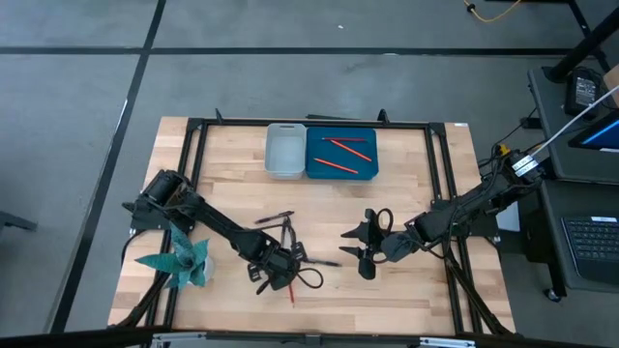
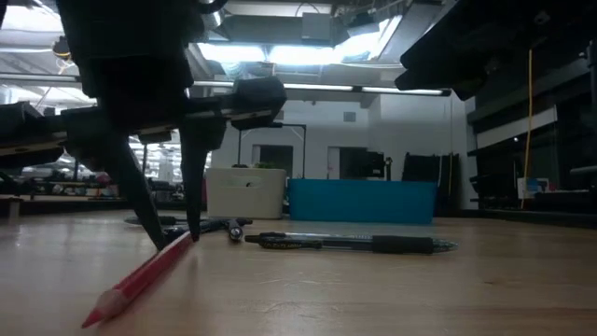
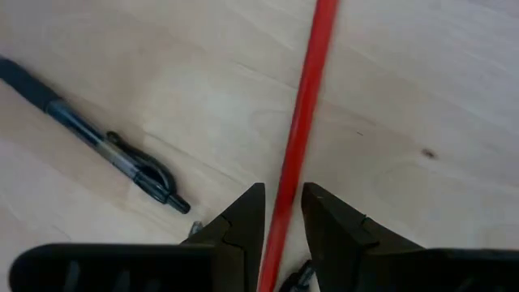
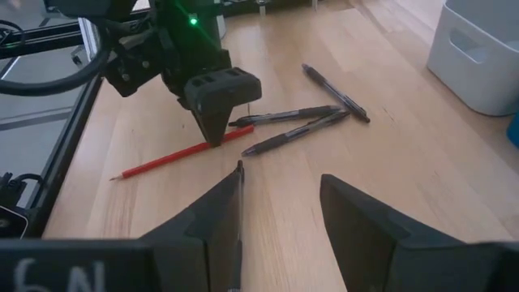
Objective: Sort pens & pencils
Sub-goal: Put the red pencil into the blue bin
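Left claw (image 3: 282, 212) narrow, straddling red pencil (image 3: 302, 138), not clamped; off-centre closing — pencil rolls, skids toward pen (image 3: 105, 146) alongside; right claw (image 4: 280, 219) wide, empty.

The high view looks straight down on the whole light wooden table (image 1: 319, 208). The low view sits at tabletop level, close behind a slim red pencil (image 2: 140, 277) (lower left). Both wrist views share that pencil (image 3: 298, 138) (image 4: 182, 154).
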